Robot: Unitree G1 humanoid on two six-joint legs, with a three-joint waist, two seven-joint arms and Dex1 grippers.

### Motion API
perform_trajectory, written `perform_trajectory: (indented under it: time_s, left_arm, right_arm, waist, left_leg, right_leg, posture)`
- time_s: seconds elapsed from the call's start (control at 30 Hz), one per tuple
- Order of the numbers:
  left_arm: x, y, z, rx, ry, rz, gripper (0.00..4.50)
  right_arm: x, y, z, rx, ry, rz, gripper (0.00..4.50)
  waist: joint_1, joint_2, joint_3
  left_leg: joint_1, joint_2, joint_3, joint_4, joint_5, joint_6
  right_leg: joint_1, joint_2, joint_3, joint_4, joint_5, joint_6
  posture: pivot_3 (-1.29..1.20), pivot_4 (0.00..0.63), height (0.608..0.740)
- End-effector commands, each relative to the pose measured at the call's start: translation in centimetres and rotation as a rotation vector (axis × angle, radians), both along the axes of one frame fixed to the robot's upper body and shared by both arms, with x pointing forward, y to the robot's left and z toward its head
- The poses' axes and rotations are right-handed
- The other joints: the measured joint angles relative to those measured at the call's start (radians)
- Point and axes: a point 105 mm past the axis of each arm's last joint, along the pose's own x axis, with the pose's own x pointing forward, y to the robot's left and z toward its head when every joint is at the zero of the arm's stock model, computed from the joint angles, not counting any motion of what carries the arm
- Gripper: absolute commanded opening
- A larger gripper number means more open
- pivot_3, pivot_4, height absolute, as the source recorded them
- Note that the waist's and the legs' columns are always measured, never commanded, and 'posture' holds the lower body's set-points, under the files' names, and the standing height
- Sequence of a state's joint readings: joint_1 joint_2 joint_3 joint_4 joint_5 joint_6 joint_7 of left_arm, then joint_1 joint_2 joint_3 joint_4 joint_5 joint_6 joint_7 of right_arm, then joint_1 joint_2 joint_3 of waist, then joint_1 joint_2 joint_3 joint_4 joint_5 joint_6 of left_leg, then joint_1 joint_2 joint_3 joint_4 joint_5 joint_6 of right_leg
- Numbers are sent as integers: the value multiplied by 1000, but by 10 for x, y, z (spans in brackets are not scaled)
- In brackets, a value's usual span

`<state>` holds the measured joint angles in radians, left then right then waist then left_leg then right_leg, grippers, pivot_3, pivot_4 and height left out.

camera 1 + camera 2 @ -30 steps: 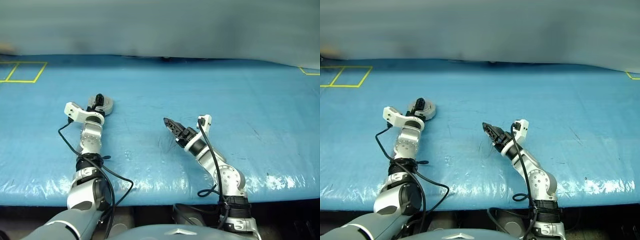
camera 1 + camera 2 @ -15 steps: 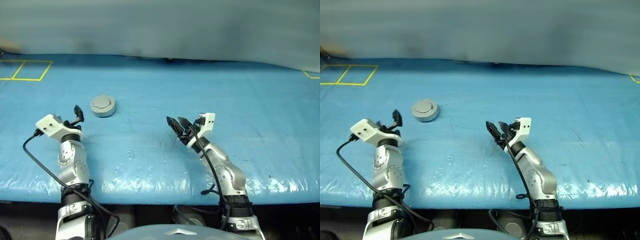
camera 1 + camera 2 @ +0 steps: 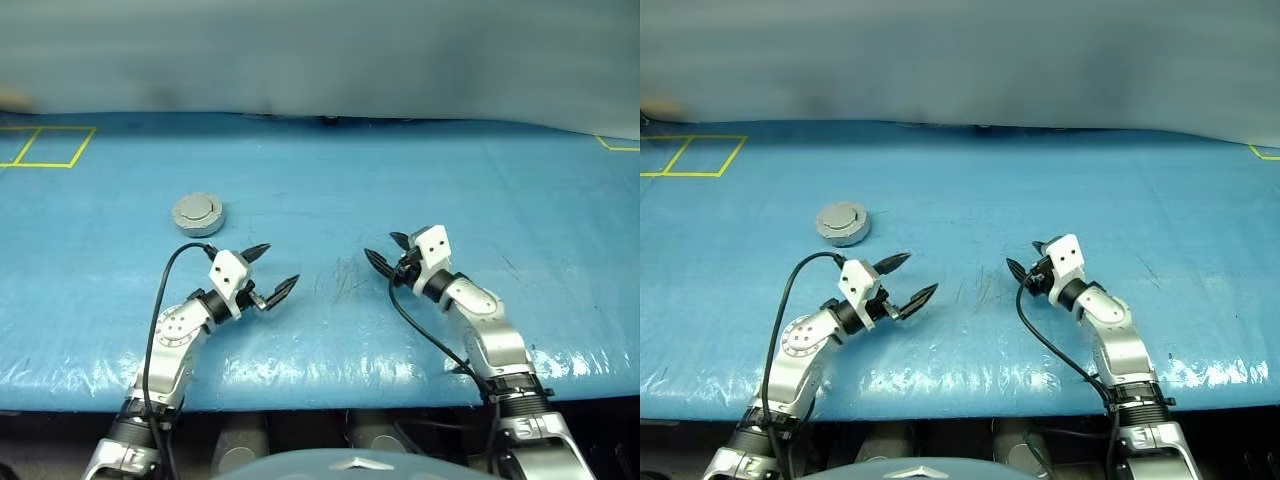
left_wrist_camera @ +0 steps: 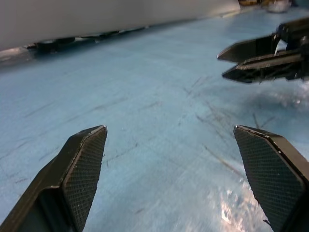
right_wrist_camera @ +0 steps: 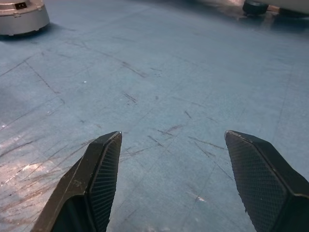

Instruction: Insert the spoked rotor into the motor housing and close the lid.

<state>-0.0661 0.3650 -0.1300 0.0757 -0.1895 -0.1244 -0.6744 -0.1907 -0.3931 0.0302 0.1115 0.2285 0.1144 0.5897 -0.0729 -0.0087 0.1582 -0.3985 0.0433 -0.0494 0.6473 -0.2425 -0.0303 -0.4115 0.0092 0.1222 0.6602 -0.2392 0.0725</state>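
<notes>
Round silver-grey motor housing (image 3: 198, 213), plain grey lid (image 3: 199, 208) down, sits alone on blue desk (image 3: 420, 170); left gripper (image 3: 272, 272) and right gripper (image 3: 386, 252) hover near the front, jaws wide, empty — task looks finished.

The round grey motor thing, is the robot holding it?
No, the motor housing sits by itself on the blue table, lid shut, with both open grippers, left and right, away from it.

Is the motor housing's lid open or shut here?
Shut. The lid lies flat on the motor housing, plain grey side with raised middle up; no copper windings show. Both grippers are apart from it.
</notes>
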Motion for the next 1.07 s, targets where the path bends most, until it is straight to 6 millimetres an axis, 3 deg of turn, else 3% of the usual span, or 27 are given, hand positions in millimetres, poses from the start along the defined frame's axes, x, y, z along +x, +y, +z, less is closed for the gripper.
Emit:
perform_trajectory:
  time_s: [0.03, 0.1, 0.13, 0.67, 1.07]
  left_arm:
    - [2, -5, 9, 10, -62, -29, 4500]
    - [3, -5, 10, 4, -62, -32, 4500]
    - [3, -5, 10, 0, -62, -33, 4500]
    - [9, -4, 14, -8, -78, -26, 4500]
    - [5, -8, 11, -21, -76, -28, 4500]
  right_arm:
    - [-6, 1, 14, -5, -54, 65, 3913]
    - [-8, 1, 15, -5, -55, 84, 4429]
    - [-8, 1, 17, -6, -67, 77, 4472]
    - [-10, 11, 15, 7, -73, 89, 4472]
    - [-8, 8, 14, -1, -80, 63, 4472]
  waist:
    - [4, 0, 0]
    - [8, 0, 0]
    - [8, 0, 0]
    - [8, 0, 0]
    - [8, 0, 0]
  left_leg:
    - [0, 0, 0, 0, 0, 0]
    - [0, 0, 0, 0, 0, 0]
    - [0, 0, 0, 0, 0, 0]
    - [0, 0, 0, 0, 0, 0]
    - [0, 0, 0, 0, 0, 0]
  right_leg:
    - [0, 0, 0, 0, 0, 0]
    - [0, 0, 0, 0, 0, 1]
    - [0, 0, 0, 0, 0, 1]
    - [0, 0, 0, 1, 1, 1]
    - [0, 0, 0, 1, 1, 1]
  posture:
    - [0, 150, 740]
    - [0, 150, 740]
    - [0, 150, 740]
    - [0, 150, 740]
    - [0, 150, 740]
